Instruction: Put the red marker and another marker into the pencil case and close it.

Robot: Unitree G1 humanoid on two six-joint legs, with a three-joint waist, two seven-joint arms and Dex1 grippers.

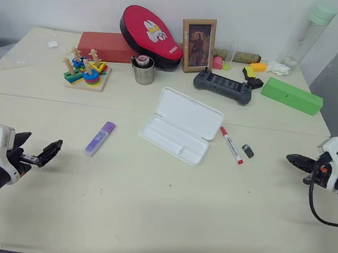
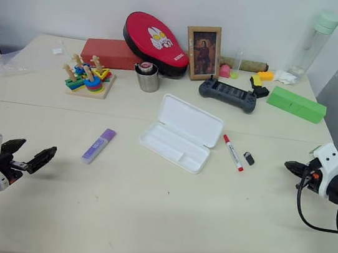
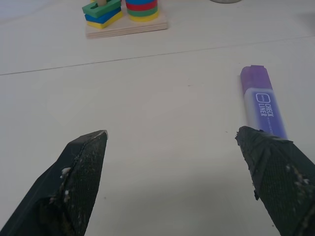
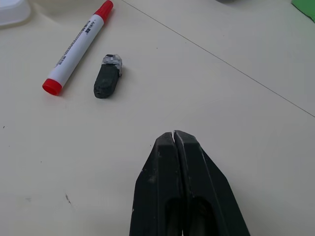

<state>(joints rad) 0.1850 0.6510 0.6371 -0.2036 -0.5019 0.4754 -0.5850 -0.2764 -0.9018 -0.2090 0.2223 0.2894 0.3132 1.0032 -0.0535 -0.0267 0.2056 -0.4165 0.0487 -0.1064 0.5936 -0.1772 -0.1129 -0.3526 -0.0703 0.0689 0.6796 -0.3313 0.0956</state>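
A: How far along is it?

B: Nothing is packed yet, by my reading. The pencil case lies open in the middle of the table, lid back, tray empty.

A: And the markers?

B: The red marker lies on the table just to the right of the case, beside a small dark eraser. The purple highlighter lies apart on the case's left.

A: The grippers?

B: The left gripper is spread wide and holds nothing, near the highlighter. The right gripper is clenched, empty, well short of the red marker.

A: So what's left?

B: Both pickups, both placements, then closing the lid.
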